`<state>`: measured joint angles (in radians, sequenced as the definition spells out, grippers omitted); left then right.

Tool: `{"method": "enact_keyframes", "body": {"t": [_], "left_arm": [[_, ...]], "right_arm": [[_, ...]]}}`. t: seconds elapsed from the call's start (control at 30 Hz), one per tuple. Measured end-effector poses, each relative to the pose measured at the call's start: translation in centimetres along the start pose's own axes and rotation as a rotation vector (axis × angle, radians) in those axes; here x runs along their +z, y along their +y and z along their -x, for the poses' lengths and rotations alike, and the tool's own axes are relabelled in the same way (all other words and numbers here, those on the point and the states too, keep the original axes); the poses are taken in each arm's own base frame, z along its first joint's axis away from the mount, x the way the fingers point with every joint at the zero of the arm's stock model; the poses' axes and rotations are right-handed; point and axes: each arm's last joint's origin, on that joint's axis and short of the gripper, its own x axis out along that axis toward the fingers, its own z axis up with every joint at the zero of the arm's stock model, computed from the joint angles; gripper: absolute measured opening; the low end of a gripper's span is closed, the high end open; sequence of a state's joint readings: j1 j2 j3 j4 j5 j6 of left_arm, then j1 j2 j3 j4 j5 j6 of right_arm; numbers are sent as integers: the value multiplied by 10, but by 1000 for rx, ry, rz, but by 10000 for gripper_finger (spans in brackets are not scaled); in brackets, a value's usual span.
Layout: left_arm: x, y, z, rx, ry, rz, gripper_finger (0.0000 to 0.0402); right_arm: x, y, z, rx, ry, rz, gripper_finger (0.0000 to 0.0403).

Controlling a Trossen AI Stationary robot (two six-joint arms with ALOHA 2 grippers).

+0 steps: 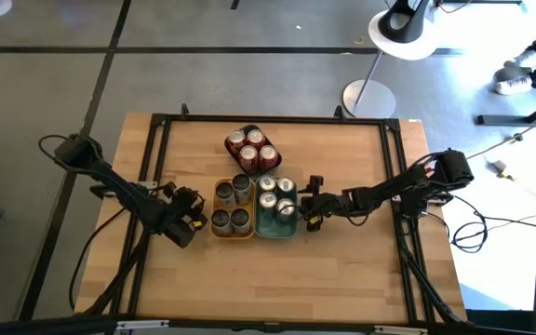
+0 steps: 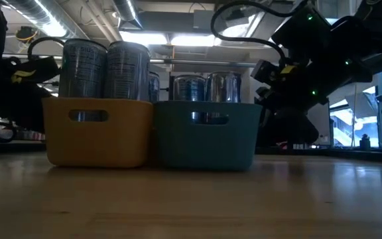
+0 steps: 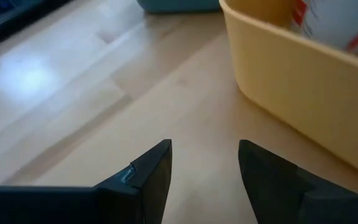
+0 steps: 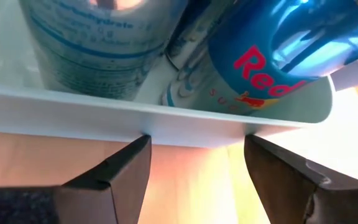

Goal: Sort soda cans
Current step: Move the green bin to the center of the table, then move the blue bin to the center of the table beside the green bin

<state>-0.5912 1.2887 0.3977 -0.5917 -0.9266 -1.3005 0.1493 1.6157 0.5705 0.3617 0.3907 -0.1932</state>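
Sorting near completion: the soda cans stand grouped by kind, four in the yellow tray [image 1: 233,208], four in the teal tray [image 1: 275,223] touching it, and four red ones [image 1: 253,147] in a dark tray behind them. The right gripper [image 1: 307,210] sits just beside the teal tray's outer wall, the left gripper [image 1: 194,210] just beside the yellow tray; both have fingers parted and hold nothing. The step in hand looks like withdrawal (judged from the filled trays), best done by backing each arm straight away from its tray wall so no tray is nudged.

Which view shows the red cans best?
The high view: all four red cans sit together in a dark tray behind the yellow tray. The low view hides them; neither wrist view clearly shows them.
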Motion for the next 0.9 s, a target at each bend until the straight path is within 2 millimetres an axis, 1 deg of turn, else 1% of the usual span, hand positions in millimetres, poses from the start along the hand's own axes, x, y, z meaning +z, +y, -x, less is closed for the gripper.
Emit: {"method": "enact_keyframes", "body": {"t": [0.17, 0.3, 0.4, 0.53, 0.67, 0.7, 0.8, 0.9], "left_arm": [[4, 2, -4, 34, -17, 21, 177], [5, 3, -6, 48, -15, 17, 177], [5, 3, -7, 50, -6, -19, 177], [5, 3, -7, 47, 6, -47, 177], [7, 4, -10, 65, 12, -4, 177], [7, 5, -11, 66, 20, 8, 177], [7, 5, -11, 57, 51, 4, 177], [7, 4, -11, 52, 58, -4, 177]], "right_arm": [[1, 0, 0, 20, -16, -10, 255], [3, -2, 3, -15, -8, -9, 255], [6, -6, 11, -20, -8, -34, 255], [10, -15, 30, -26, 10, -73, 255], [13, -37, 43, -71, 41, -183, 255], [16, -44, 46, -71, 44, -212, 255], [35, -69, 53, -113, 4, -316, 255], [53, -101, 54, -162, -32, -419, 255]]}}
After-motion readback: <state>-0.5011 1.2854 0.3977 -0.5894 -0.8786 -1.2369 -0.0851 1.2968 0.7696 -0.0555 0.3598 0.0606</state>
